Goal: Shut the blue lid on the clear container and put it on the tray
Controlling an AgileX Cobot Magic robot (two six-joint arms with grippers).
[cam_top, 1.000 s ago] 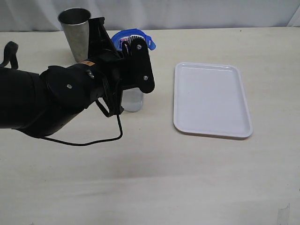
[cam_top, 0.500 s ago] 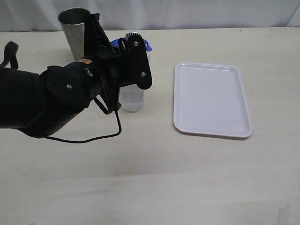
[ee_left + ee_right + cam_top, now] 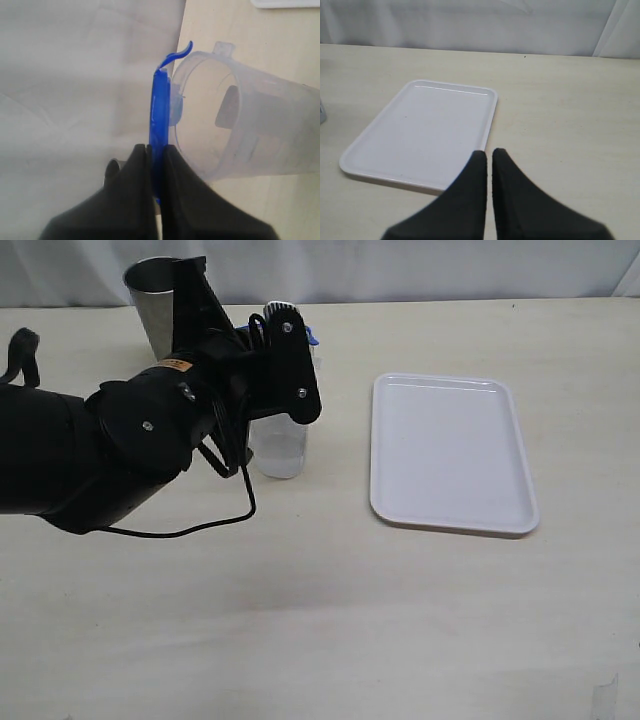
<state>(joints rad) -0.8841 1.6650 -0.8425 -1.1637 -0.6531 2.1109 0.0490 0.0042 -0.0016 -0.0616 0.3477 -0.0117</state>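
Left gripper [image 3: 156, 149], jaws pinched shut on the edge of the blue lid [image 3: 160, 110], holds it edge-on beside the rim of the clear container [image 3: 250, 135], which stands apart from the tray [image 3: 452, 450]; recommend squaring the lid over the rim before pressing; right gripper [image 3: 488, 156] closed, empty.

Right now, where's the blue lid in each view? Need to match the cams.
Exterior: blue lid upper left of centre, mostly hidden behind the arm, above the clear container.
Left wrist: centre, edge-on, pinched in the left hand, beside the container's open mouth.
Right wrist: not in it.
Shared landmark: the tray, a sliver in the left wrist view, large in the right wrist view.
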